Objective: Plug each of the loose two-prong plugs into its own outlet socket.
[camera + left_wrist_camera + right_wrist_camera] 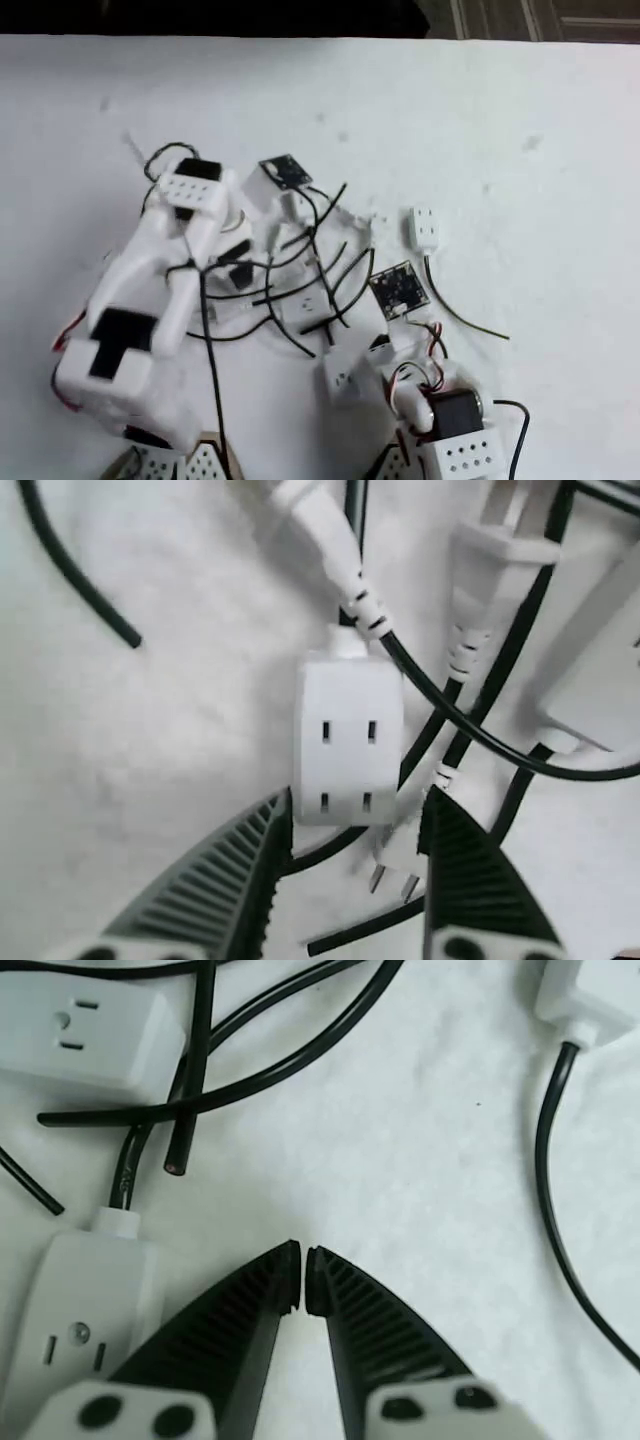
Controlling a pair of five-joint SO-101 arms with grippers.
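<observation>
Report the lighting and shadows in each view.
High view: bright, even light on the white table, only faint shadows. Left wrist view: soft light, no hard shadow around the outlet block. Right wrist view: flat light too, just faint shadows beside the black cords.

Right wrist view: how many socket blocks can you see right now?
2 for sure: one socket block beside the shut right gripper, another farther off past the black cables. A white body at the frame edge may be a third.
</observation>
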